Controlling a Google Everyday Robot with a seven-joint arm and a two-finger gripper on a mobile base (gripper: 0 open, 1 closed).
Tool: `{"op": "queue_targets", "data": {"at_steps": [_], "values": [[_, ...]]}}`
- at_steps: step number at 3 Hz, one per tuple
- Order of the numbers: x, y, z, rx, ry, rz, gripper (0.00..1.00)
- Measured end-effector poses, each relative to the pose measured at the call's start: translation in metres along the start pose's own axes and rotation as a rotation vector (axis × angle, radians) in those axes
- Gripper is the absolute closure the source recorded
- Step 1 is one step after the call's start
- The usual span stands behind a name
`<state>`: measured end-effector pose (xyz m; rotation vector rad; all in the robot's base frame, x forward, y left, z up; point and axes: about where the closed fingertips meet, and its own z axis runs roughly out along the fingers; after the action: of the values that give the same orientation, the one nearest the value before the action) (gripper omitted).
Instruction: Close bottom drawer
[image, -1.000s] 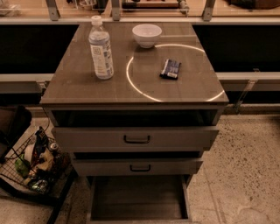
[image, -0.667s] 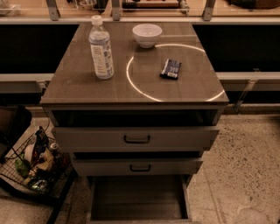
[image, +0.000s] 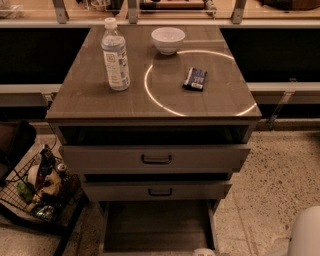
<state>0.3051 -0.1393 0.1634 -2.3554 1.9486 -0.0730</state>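
The bottom drawer (image: 155, 225) of the grey-brown cabinet (image: 90, 95) stands pulled far out. I see its empty box-shaped tray from above. Its front and handle are cut off by the lower edge of the view. Above it, the middle drawer (image: 160, 191) and the wider top drawer (image: 156, 159) each stick out a little, and their black bar handles show. My gripper just shows at the bottom edge. A white rounded part of the robot (image: 306, 232) shows in the bottom right corner, to the right of the bottom drawer.
On the cabinet top stand a water bottle (image: 116, 55), a white bowl (image: 168, 40) and a dark packet (image: 195, 79). A wire basket (image: 40, 192) full of snacks sits on the floor at the left. Speckled floor lies to the right. A small pale piece (image: 204, 252) of my gripper shows at the bottom edge.
The white robot part has come into view in the bottom right corner. The drawers and the things on the cabinet top have not moved.
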Motion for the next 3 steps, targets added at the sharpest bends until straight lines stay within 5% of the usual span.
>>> {"op": "queue_targets", "data": {"at_steps": [2, 3], "values": [[-0.016, -0.042, 0.029, 0.009, -0.019, -0.044, 1.0], [-0.016, -0.042, 0.029, 0.009, -0.019, -0.044, 1.0]]}}
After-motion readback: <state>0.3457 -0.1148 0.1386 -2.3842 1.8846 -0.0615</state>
